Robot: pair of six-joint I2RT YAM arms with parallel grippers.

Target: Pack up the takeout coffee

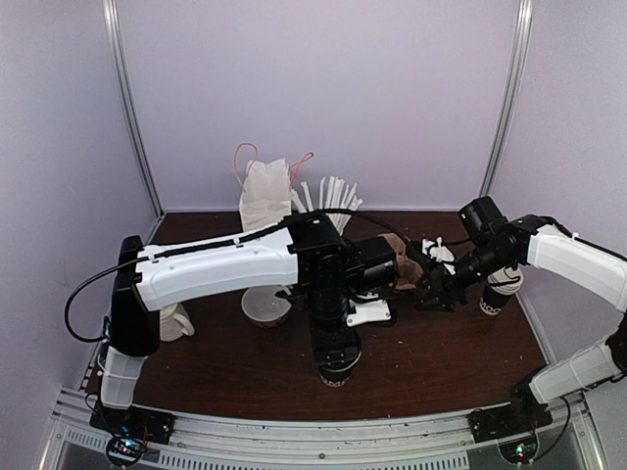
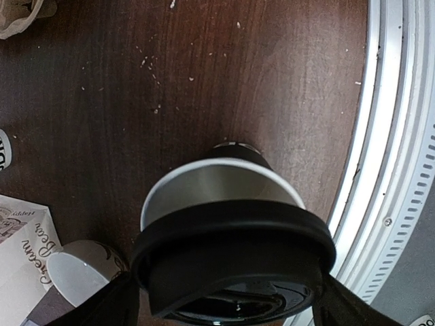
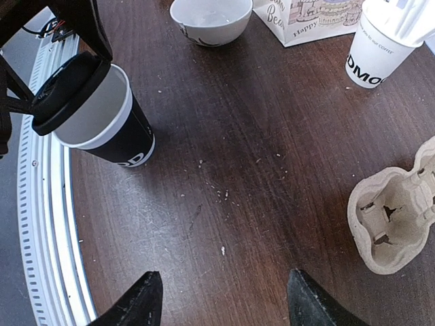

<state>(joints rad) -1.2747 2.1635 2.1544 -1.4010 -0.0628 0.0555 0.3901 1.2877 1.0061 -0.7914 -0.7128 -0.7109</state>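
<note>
The black takeout cup (image 3: 126, 139), white-rimmed with white lettering at its base, stands upright on the dark desk (image 3: 238, 170), just beside the metal rail (image 3: 37, 224) at the near edge. Its black lid (image 3: 64, 92) tilts over the rim, clamped in the wide-spread left gripper (image 2: 224, 307). Bare desk stretches to the pulp carrier (image 3: 394, 217). The right gripper (image 3: 228, 299) hangs parted and empty.

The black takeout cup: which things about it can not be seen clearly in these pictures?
1. Top view: the left hand covers nearly all of the black cup from above.
2. Left wrist view: the tilted lid hides the cup's bottom, so whether it holds coffee cannot be told.
3. Right wrist view: the white lettering curves round the wall; only its end shows.
</note>
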